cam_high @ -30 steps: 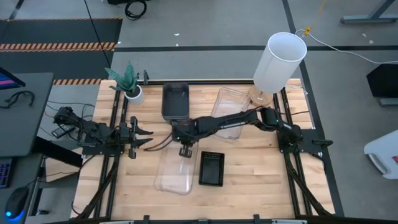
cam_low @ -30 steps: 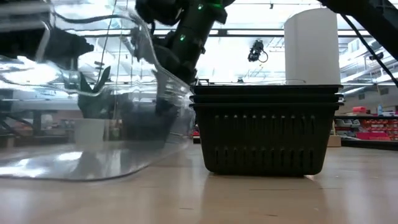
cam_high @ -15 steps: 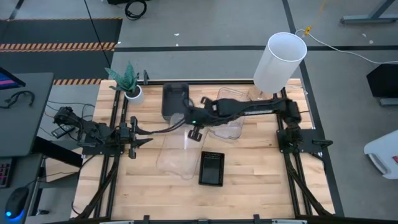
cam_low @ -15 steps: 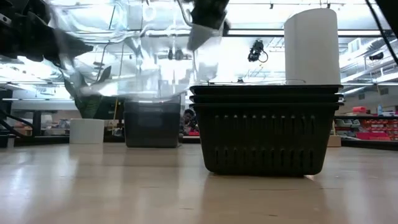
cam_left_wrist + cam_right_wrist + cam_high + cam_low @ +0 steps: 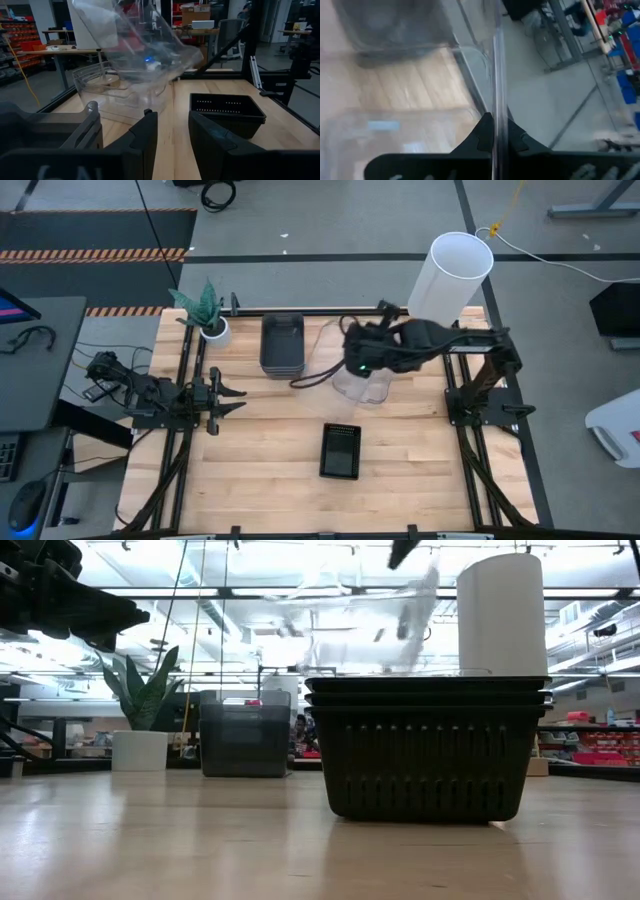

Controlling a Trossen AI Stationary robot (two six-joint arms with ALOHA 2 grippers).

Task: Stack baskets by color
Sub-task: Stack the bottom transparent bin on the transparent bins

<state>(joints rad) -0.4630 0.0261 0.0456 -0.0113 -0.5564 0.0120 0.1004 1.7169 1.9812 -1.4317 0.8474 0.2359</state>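
My right gripper [image 5: 356, 363] is shut on a clear basket [image 5: 325, 352], which hangs tilted in the air at the far middle of the table. It is above a second clear basket [image 5: 372, 385] that rests on its bottom on the table. Smoky dark grey baskets [image 5: 282, 344] stand nested to the left of these. A stack of black perforated baskets [image 5: 340, 450] sits nearer the front. My left gripper [image 5: 232, 392] waits at the left side, open, with nothing between its fingers [image 5: 146, 137]. My right gripper pinches one wall of the clear basket at its rim [image 5: 498, 107], one finger [image 5: 481, 140] on each face of the wall. The fingers slant down at it. The basket is lifted clear of the table and tilted, as the left wrist view shows [image 5: 145, 47].
A tall white cylinder [image 5: 452, 278] stands at the far right corner and a small potted plant [image 5: 207, 318] at the far left. Bare wood lies around the black stack in the near half of the table [image 5: 420, 470].
My right gripper has risen and swung from the table's middle toward the far right, tipping from pointing down to slanting. The clear basket in its hold has come off the table, lifted clear and tilted, and now hangs over the second clear basket.
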